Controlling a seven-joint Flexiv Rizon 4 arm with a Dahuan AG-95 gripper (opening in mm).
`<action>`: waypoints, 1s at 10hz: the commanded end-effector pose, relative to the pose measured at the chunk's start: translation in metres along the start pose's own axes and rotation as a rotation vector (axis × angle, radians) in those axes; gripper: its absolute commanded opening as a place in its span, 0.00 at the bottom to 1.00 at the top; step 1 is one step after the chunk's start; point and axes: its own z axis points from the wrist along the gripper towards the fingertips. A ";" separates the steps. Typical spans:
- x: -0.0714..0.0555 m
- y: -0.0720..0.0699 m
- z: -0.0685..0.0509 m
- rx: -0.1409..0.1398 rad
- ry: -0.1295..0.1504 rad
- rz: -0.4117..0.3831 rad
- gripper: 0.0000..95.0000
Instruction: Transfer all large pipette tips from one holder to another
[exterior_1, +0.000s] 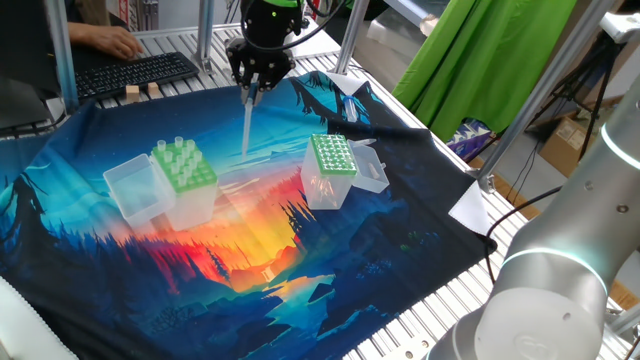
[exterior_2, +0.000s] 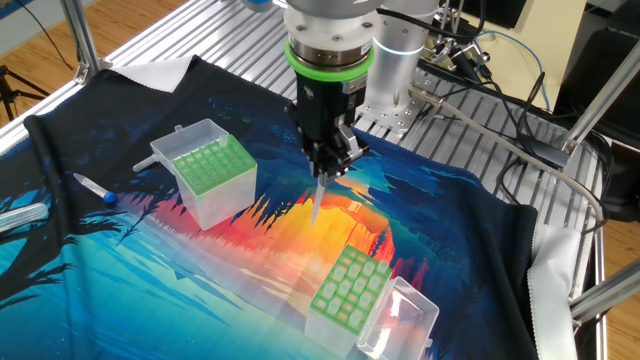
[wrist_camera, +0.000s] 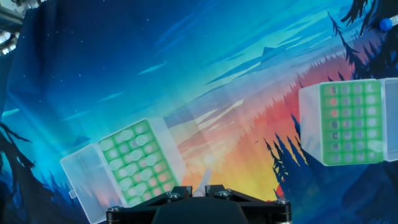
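My gripper (exterior_1: 250, 88) (exterior_2: 333, 170) hangs above the printed cloth, between the two boxes, and is shut on one large pipette tip (exterior_1: 247, 125) (exterior_2: 318, 200). The tip points straight down, its end clear of the cloth. In the hand view its wide end (wrist_camera: 206, 177) shows between the black fingers. The holder with the light-green wide-holed top (exterior_1: 183, 165) (exterior_2: 350, 285) (wrist_camera: 137, 162) has several tips standing in it and its clear lid (exterior_1: 135, 188) open. The narrower box with the darker-green fine-holed top (exterior_1: 331, 157) (exterior_2: 210, 170) (wrist_camera: 351, 121) stands apart, its lid (exterior_1: 371, 172) also open.
A keyboard (exterior_1: 140, 70) and a person's hand (exterior_1: 112, 42) are at the table's far edge, with small wooden blocks (exterior_1: 140, 92) beside them. A blue-capped tube (exterior_2: 95, 188) lies on the cloth. Metal frame posts (exterior_1: 205, 35) and the arm's silver body (exterior_1: 570, 260) ring the area.
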 end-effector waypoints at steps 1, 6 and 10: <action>-0.005 -0.001 0.003 -0.003 -0.004 -0.007 0.00; -0.005 -0.001 0.003 0.017 -0.012 -0.004 0.00; -0.005 -0.001 0.003 0.027 -0.016 0.028 0.00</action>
